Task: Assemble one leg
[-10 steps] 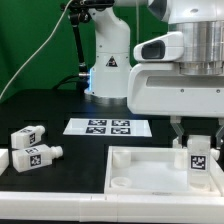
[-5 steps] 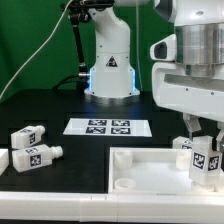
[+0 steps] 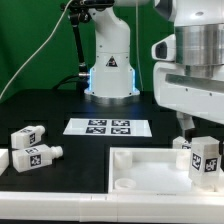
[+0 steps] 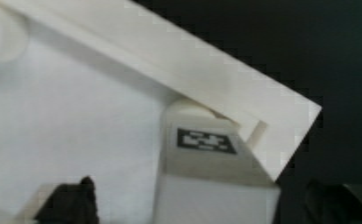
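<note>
Bench (image 3: 40, 108): black top, carries all parts.
Arm (image 3: 110, 55): white base at back centre; wrist housing fills the upper part of the ext. view's right side.
Tabletop (image 3: 150, 158): large white square tray w/ raised rim, flat on bench at front, toward ext. view's right. A round socket shows in its corner on the ext. view's left.
Marker board (image 3: 107, 127): thin white strip w/ tags, flat on bench betw. arm base and tabletop.
End effector (image 4: 204, 200): released; above the leg. Wrist view shows dark fingers (image 4: 71, 200) on either side of the leg w/ a gap on both sides, no contact.
Leg (image 3: 203, 160): white block w/ black-and-white tag, upright inside tabletop, in the corner at ext. view's right, tight to the rim. Can't tell if seated in a socket.
Loose legs (image 3: 30, 135): two lying on bench at ext. view's left, near each other, well apart from tabletop; part of a third at frame edge.
</note>
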You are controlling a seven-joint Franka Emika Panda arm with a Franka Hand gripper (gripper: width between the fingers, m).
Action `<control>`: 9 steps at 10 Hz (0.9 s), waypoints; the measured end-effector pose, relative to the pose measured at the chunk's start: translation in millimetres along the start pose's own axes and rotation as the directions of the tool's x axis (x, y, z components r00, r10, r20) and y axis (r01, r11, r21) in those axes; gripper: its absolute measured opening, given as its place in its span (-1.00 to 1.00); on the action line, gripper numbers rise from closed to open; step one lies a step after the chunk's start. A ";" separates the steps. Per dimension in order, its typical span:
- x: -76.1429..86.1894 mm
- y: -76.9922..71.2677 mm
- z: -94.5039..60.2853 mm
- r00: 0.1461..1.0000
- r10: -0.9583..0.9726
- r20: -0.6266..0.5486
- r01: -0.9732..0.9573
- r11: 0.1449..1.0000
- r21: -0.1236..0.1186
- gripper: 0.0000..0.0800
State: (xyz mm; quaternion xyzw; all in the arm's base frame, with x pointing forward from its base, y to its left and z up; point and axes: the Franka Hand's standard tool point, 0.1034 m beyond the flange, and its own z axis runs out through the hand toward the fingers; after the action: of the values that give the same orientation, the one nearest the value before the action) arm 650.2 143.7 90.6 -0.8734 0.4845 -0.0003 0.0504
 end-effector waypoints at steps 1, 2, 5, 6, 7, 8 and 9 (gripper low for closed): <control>-0.1 1.8 2.7 0.999 -0.052 -0.008 0.052 0.999 0.001 0.57; 0.0 2.5 5.4 0.978 -0.207 -0.023 0.207 0.978 0.007 0.57; -1.1 7.4 9.2 0.880 -0.473 -0.042 0.473 0.881 0.006 0.62; -0.5 7.8 9.5 0.838 -0.544 -0.042 0.544 0.839 0.002 0.62; -0.4 7.9 9.6 0.805 -0.591 -0.042 0.592 0.806 -0.001 0.62; -0.5 8.0 9.9 0.783 -0.621 -0.042 0.622 0.783 -0.002 0.62; -0.7 5.2 8.9 0.731 -0.681 -0.044 0.681 0.732 -0.006 0.62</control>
State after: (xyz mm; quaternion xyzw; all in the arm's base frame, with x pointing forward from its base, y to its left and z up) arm 645.8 142.3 81.3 -0.9896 0.1321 -0.0399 0.0407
